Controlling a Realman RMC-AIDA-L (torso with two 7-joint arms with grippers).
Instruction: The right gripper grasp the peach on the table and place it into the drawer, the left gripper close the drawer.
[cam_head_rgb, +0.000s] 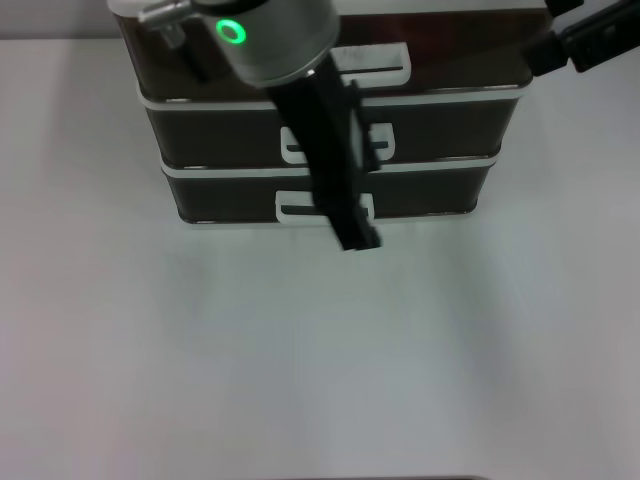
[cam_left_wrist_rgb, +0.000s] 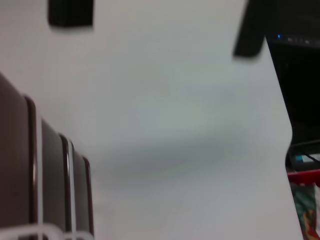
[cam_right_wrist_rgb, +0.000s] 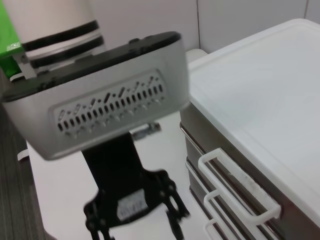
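The left claw bears a white label, its writing unreadable.

The drawer was smoky brown with a white handle; the left gripper black, its ring green; the table plain white.

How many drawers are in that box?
3, stacked one above another: the top drawer at the back, the middle drawer under it, the bottom drawer nearest the table. The left gripper hangs across their fronts.
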